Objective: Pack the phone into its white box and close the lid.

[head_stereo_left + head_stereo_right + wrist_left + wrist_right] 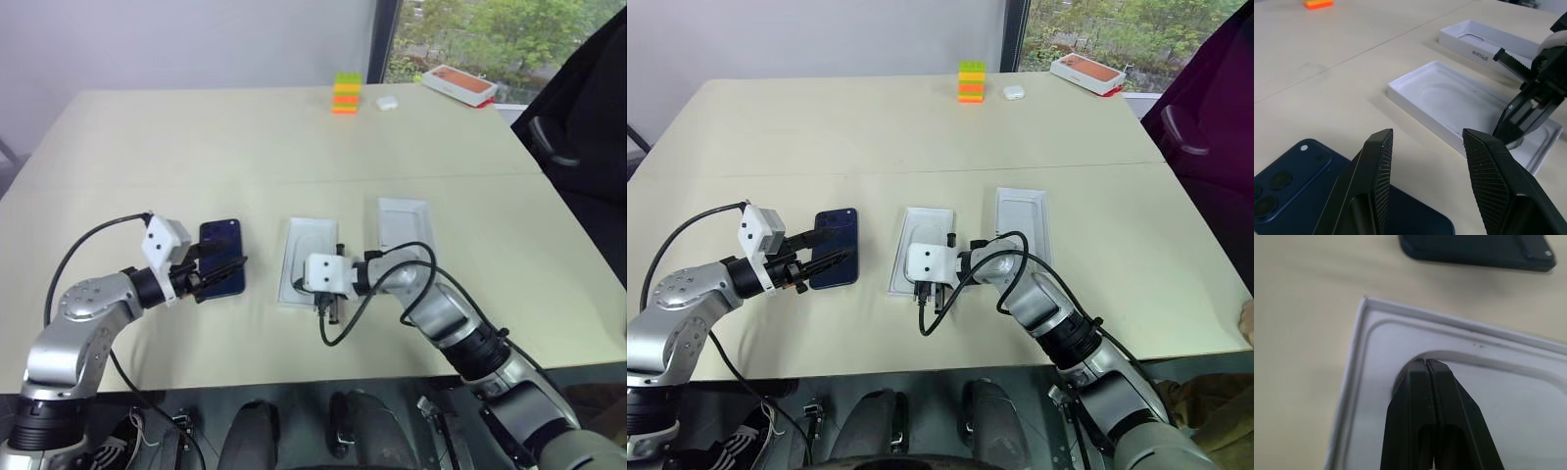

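Observation:
The dark navy phone (pixel 223 240) lies flat on the table at the left, camera cluster (pixel 1273 188) up. My left gripper (pixel 227 259) hovers over it, open, its two fingers (pixel 1378 171) apart above the glass. At the centre lies the white box (pixel 292 235), its floor covered by a white insert (pixel 1449 100) with an oval recess. My right gripper (pixel 330 315) is shut, its tips (pixel 1426 364) resting at the edge of that recess at the box's near end. The lid (pixel 404 220) lies inside-up just right of the box.
At the far edge stand a stack of coloured blocks (pixel 345 93), a small white case (pixel 386 101) and an orange-topped box (pixel 458 85). A dark chair (pixel 583 127) is beside the table's right edge. Black cables loop off both wrists.

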